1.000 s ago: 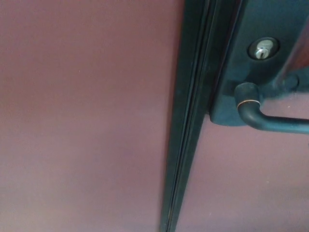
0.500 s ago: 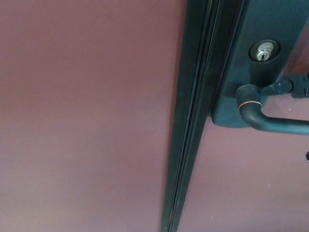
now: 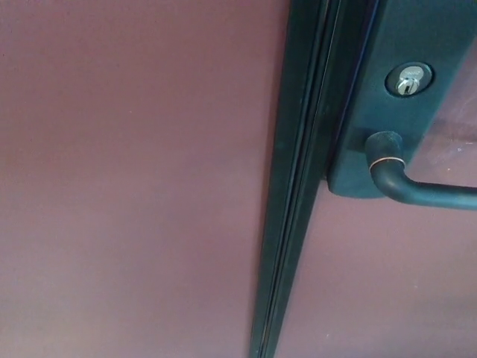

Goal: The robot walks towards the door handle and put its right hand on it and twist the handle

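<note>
A dark lever door handle point(image 3: 417, 186) juts from a dark lock plate point(image 3: 402, 112) at the upper right of the head view and runs off the right edge. A silver keyhole cylinder point(image 3: 407, 79) sits above the handle's base. Neither of my hands shows in the picture. Nothing touches the handle.
The reddish-brown door point(image 3: 134, 179) fills the left side, very close to the camera. A dark vertical door edge strip point(image 3: 294, 194) runs from top to bottom between the two door panels.
Half a second ago a black fingertip showed at the right edge just above the handle; it has left the picture. The view shifted slightly.
</note>
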{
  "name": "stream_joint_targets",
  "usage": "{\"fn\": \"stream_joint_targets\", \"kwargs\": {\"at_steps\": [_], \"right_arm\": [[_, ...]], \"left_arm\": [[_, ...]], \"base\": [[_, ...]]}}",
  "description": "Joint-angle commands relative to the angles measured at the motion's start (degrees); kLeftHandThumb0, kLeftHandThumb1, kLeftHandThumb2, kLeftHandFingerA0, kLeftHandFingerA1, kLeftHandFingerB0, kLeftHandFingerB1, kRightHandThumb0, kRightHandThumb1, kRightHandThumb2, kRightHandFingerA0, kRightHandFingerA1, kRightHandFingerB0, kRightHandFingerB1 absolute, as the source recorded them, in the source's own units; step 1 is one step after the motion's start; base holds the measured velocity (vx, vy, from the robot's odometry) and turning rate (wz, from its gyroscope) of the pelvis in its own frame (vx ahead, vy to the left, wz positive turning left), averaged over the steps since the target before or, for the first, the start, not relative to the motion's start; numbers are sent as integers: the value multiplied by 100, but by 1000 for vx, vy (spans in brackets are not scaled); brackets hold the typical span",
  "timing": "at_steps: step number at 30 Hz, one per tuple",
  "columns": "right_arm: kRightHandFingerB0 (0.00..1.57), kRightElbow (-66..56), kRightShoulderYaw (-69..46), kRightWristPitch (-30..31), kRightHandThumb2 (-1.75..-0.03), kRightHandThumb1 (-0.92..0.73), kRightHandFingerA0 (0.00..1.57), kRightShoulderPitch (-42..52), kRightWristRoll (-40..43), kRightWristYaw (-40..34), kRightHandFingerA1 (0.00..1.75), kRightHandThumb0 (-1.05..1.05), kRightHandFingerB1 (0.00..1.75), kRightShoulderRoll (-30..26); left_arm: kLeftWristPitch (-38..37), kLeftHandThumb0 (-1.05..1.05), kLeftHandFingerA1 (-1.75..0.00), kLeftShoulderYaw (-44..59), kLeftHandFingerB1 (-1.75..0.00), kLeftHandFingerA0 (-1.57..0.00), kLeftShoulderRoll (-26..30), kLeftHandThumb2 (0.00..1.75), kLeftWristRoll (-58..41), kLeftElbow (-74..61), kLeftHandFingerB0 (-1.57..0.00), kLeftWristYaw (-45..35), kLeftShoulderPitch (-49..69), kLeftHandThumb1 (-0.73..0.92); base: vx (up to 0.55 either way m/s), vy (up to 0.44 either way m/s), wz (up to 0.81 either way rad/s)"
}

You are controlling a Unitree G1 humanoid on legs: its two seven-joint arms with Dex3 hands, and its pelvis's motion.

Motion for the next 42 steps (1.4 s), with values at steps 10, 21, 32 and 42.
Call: {"fn": "stream_joint_targets", "kwargs": {"at_steps": [10, 21, 32, 42], "right_arm": [[0, 252, -4850, -659, -84, -49, 0, 2540, 1522, 1393, 13, -78, 10, 2079], [1, 1045, -2881, -1457, -85, -45, 2, 4263, 688, 308, 18, -68, 20, 3233], [0, 3982, 478, -1284, -84, -45, 2, 3716, -839, -1157, 31, -64, 21, 3033], [5, 6930, 2380, -1636, -59, -65, 20, 2225, -1444, -2198, 40, -69, 25, 3170]], "left_arm": [[-7, -21, -40, -141, -35, -43, -124, 57, 21, -52, -36, -207, -53, 60], [-111, -21, -40, -188, -35, -42, -217, 57, 22, -30, -35, -124, 44, 59], [-81, -21, -39, -263, -35, -42, -223, 57, 52, -22, -35, -95, -38, 59], [-17, -21, -39, -418, -35, -41, -271, 57, 177, -111, -35, -37, -32, 59]], "base": [[0, 0, 0], [0, 0, 0], [0, 0, 0], [0, 0, 0]]}}
